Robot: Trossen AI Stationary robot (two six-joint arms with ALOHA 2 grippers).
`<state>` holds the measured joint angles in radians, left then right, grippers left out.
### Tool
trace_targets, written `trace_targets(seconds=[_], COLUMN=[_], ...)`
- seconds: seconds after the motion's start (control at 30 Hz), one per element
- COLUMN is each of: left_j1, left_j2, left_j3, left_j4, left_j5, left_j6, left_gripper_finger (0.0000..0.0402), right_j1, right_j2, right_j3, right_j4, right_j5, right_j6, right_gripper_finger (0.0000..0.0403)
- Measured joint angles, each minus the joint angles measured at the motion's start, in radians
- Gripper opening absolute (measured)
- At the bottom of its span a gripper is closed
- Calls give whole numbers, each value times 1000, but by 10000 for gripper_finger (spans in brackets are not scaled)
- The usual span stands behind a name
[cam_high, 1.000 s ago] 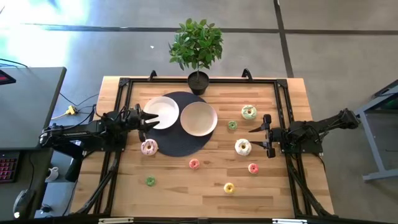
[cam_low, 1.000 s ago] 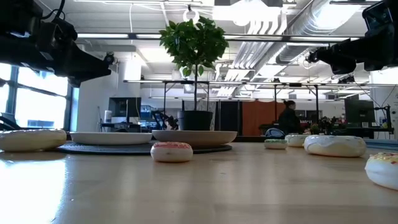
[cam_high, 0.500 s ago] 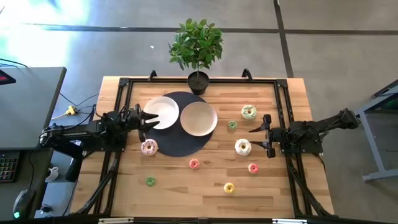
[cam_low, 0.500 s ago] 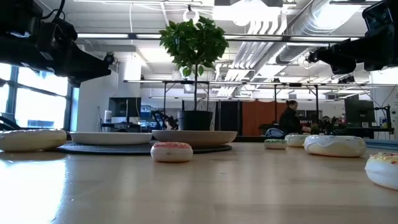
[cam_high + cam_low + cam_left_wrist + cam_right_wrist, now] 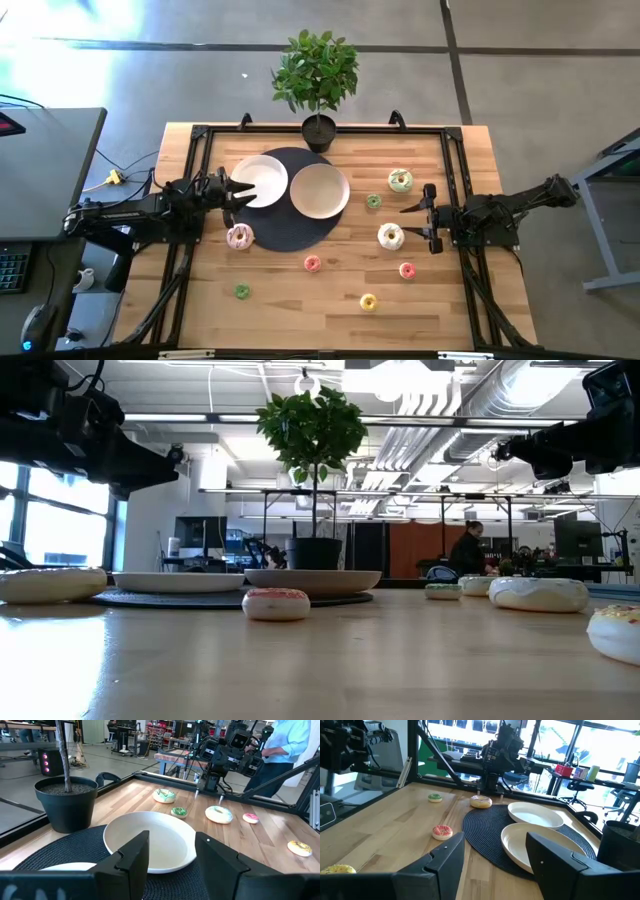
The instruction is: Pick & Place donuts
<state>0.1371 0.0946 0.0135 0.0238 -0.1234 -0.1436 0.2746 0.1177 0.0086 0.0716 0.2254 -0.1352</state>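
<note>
Three larger donuts lie flat on the wooden table: pink (image 5: 239,237) near the mat's left edge, pale green (image 5: 400,180) and white (image 5: 390,236) on the right side. Tiny rings lie scattered: green (image 5: 373,201), pink (image 5: 312,263), red-pink (image 5: 407,270), green (image 5: 241,291) and yellow (image 5: 368,301). My left gripper (image 5: 240,190) is open and hovers above the left plate's (image 5: 262,180) edge. My right gripper (image 5: 412,220) is open and hovers beside the white donut, toward the table's right. In the left wrist view, the open left gripper (image 5: 172,860) faces the right plate (image 5: 150,840).
Two white plates, the right one (image 5: 320,190), sit on a round dark mat (image 5: 290,235). A potted plant (image 5: 319,130) stands at the far edge. A black frame (image 5: 455,160) borders the table. A person (image 5: 280,745) stands beyond the table's right side.
</note>
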Motion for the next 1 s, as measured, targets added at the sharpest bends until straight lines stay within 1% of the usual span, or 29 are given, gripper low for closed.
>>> trace_targets(seconds=[0.7, 0.77, 0.87, 1.0], left_j1=[0, 0, 0, 0], left_j2=[0, 0, 0, 0], left_j3=[0, 0, 0, 0], left_j4=[0, 19, 28, 30], left_j5=[0, 1, 34, 85], left_j6=[0, 4, -22, -20], left_gripper_finger=[158, 158, 158, 158], right_j1=[0, 0, 0, 0], right_j2=[0, 0, 0, 0], right_j3=[0, 0, 0, 0], right_j4=[0, 0, 0, 0], right_j5=[0, 0, 0, 0], right_j6=[0, 0, 1, 2], right_gripper_finger=[209, 209, 209, 209])
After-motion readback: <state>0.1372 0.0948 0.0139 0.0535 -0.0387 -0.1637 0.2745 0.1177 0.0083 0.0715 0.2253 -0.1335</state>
